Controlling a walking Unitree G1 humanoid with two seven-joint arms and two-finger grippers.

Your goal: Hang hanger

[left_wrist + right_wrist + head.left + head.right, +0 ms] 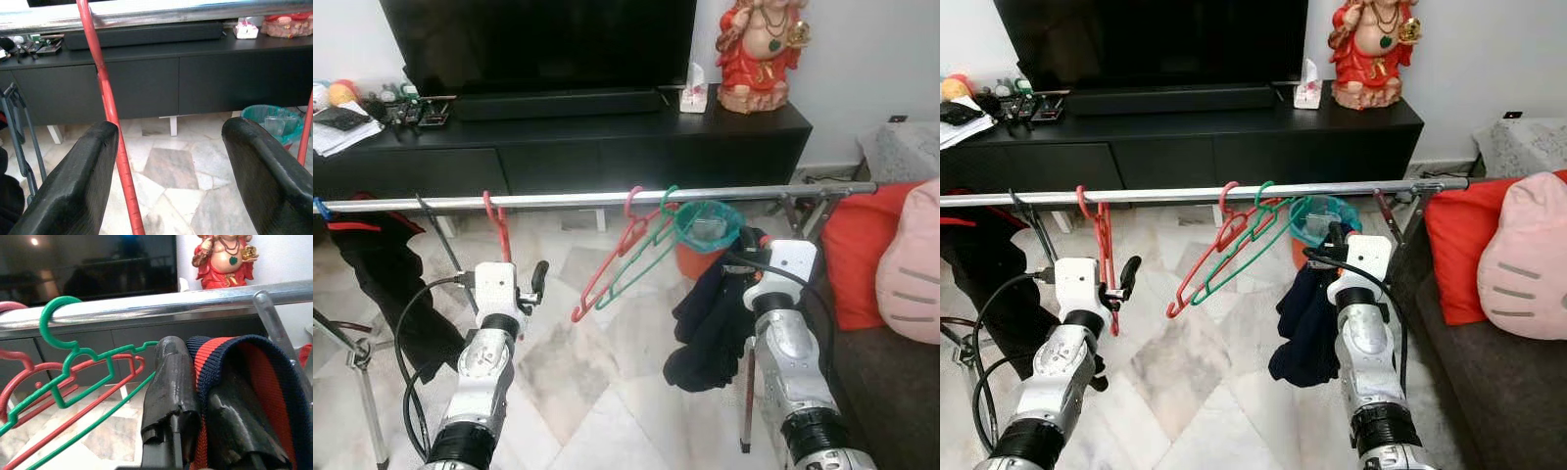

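Observation:
A silver rail runs across in front of me. A red hanger hangs from it by its hook at the left. My left gripper is open just below the rail, and the hanger's red bar runs between its fingers, close beside one finger without being pinched. A second red hanger and a green hanger hang tilted mid-rail. My right gripper is shut on the red-and-navy collar of a dark garment, just under the rail beside the green hanger.
Behind the rail stands a black TV console. An orange bucket lined with a teal plastic bag sits on the marble floor. A dark cloth hangs at the rail's left end. A sofa with a red cushion is at the right.

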